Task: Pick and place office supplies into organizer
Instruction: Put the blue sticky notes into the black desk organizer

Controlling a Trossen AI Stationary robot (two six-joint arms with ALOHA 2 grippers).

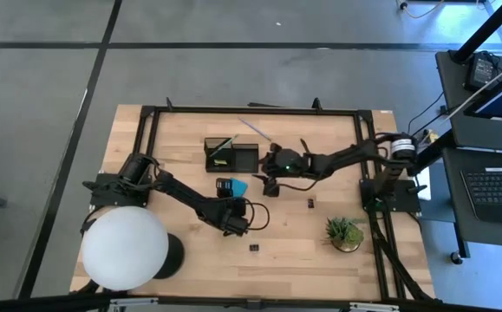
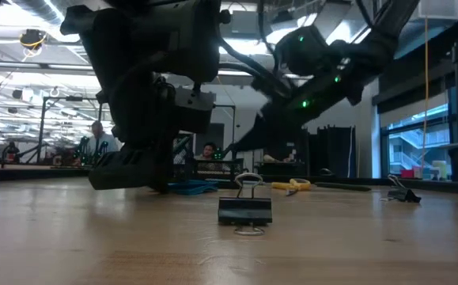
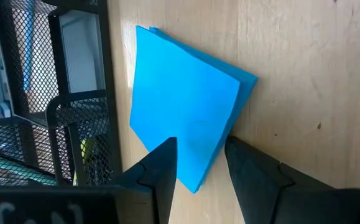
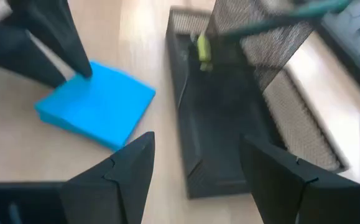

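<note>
The blue note pad point(image 3: 183, 106) lies flat on the wooden table, just near of the black mesh organizer point(image 1: 231, 156). My left gripper point(image 3: 198, 158) is low over the pad and open, one finger on either side of the pad's corner. My right gripper point(image 4: 195, 168) hovers open over the table beside the pad point(image 4: 99, 106) and the organizer point(image 4: 229, 118), holding nothing. In the organizer there is a yellow-green piece point(image 4: 201, 46) and a green pen point(image 4: 279, 18). In the low view, the yellow-handled scissors point(image 2: 292, 186) lie on the table. My left gripper straddles the note pad's corner point(image 3: 199, 177), coming slanting down from the table's left side. The pad rests flat on the table. Whether the fingers point(image 3: 164, 165) touch the pad's edges, I cannot tell.
A black binder clip point(image 2: 245, 207) stands near the table's front, another clip point(image 1: 309, 204) lies right of the grippers. A grey pen point(image 1: 255, 130) lies beyond the organizer. The white globe lamp point(image 1: 125, 247) sits near left, the potted plant point(image 1: 346, 232) near right, the black frame point(image 1: 151, 139) around.
</note>
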